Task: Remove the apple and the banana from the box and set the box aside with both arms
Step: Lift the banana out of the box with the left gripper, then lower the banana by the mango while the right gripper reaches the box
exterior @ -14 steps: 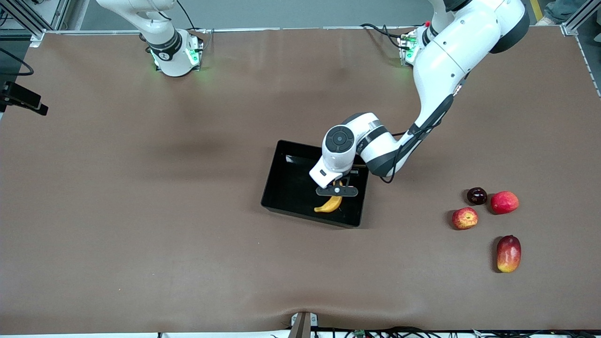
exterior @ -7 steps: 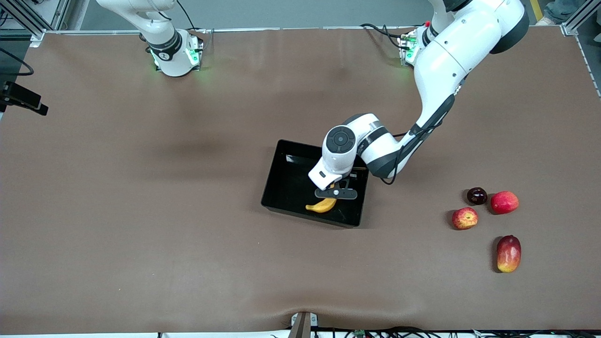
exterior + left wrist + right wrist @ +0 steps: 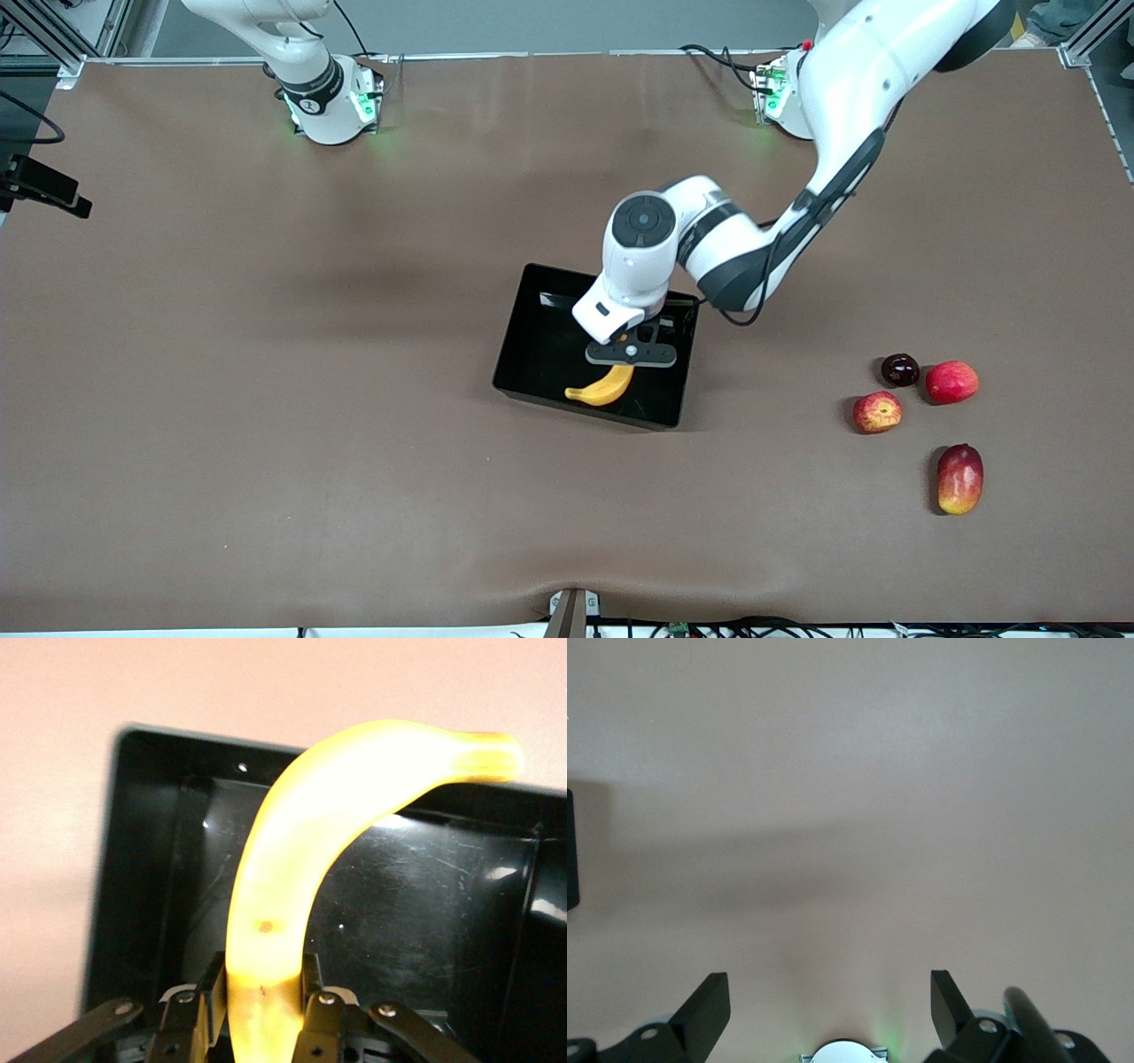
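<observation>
My left gripper (image 3: pixel 631 353) is shut on one end of the curved yellow banana (image 3: pixel 602 387) and holds it over the black tray (image 3: pixel 509 341), above the part nearer the front camera. In the left wrist view the banana (image 3: pixel 292 842) sticks out from between the fingers (image 3: pixel 211 988) over the tray's floor (image 3: pixel 416 904). The red apple with yellow streaks (image 3: pixel 877 412) lies on the table toward the left arm's end. My right gripper (image 3: pixel 830 988) is open and empty over bare table; it shows partly at the left edge of the front view.
A dark plum (image 3: pixel 900 369) and a plain red fruit (image 3: pixel 952 382) lie beside the apple, slightly farther from the front camera. A red-and-yellow mango (image 3: pixel 960 478) lies nearer to it. The brown table (image 3: pixel 266 399) spreads wide around the tray.
My left arm has risen a little with the banana now held; the banana's free end has swung toward the right arm's end. The right arm has not moved.
</observation>
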Available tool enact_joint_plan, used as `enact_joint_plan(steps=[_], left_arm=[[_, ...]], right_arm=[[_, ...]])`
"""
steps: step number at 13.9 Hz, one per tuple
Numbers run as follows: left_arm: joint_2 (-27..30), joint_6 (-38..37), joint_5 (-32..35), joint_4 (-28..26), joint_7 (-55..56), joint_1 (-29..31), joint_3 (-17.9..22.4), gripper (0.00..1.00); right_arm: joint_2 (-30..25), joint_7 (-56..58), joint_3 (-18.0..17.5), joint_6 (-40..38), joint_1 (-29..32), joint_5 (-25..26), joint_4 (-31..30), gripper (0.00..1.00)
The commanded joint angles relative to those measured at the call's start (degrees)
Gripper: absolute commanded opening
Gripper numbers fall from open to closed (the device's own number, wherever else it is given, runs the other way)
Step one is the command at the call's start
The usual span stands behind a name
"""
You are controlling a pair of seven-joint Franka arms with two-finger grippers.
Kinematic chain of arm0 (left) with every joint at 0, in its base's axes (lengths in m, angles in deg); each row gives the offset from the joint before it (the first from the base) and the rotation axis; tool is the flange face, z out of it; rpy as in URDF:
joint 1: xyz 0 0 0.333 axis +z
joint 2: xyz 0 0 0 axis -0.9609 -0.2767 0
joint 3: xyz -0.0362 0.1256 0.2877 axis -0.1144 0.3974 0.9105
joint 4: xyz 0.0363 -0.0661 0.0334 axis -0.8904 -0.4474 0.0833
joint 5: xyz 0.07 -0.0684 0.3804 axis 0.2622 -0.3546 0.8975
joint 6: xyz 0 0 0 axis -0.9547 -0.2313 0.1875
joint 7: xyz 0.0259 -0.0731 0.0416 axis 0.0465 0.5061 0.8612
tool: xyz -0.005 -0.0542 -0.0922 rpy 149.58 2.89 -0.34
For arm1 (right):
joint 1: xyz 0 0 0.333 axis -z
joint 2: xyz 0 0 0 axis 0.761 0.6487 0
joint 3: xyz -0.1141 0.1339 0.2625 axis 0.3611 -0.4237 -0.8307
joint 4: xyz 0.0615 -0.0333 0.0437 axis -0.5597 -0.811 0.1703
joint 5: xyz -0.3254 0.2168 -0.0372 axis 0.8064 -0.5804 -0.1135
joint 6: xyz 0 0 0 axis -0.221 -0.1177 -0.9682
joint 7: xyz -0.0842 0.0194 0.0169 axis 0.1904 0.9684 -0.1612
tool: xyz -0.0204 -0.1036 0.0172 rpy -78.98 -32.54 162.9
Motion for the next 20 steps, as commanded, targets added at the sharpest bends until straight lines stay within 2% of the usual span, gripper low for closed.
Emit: enact_joint_plan(steps=[1, 4, 7, 12, 15, 20], left_arm=[[5.28, -4.82, -1.75, 0.29, -1.54, 2.33, -0.37, 0.0], [6.96, -10.18, -1.49, 2.32, -9.69, 7.67, -0.28, 0.0], [8.11, -10.37, -1.84, 2.41, -23.74, 15.32, -0.37, 0.0], [3.99, -8.89, -2.1, 4.51, -38.78, 22.18, 0.86, 0.0], [0.12, -3.45, -2.01, 6.0, -48.63, 27.02, 1.99, 0.0], [-4.98, 9.11, -2.1, 7.41, -61.2, 26.42, 11.22, 0.0]], right_arm=[[1.27, 0.85, -0.7, -2.55, 0.69, 0.82, 0.72, 1.0], [2.86, 0.58, -0.96, -4.32, -0.19, -0.05, 0.81, 1.0], [3.82, -0.21, -1.05, -4.32, -3.08, -3.48, 0.29, 1.0], [7.95, -10.37, -0.96, -0.03, -9.67, -10.77, 0.37, 1.0], [11.63, -18.47, -0.96, 5.94, -16.61, -10.78, 0.37, 1.0], [18.49, -31.73, -1.05, 16.05, -25.66, -10.87, 0.46, 1.0]])
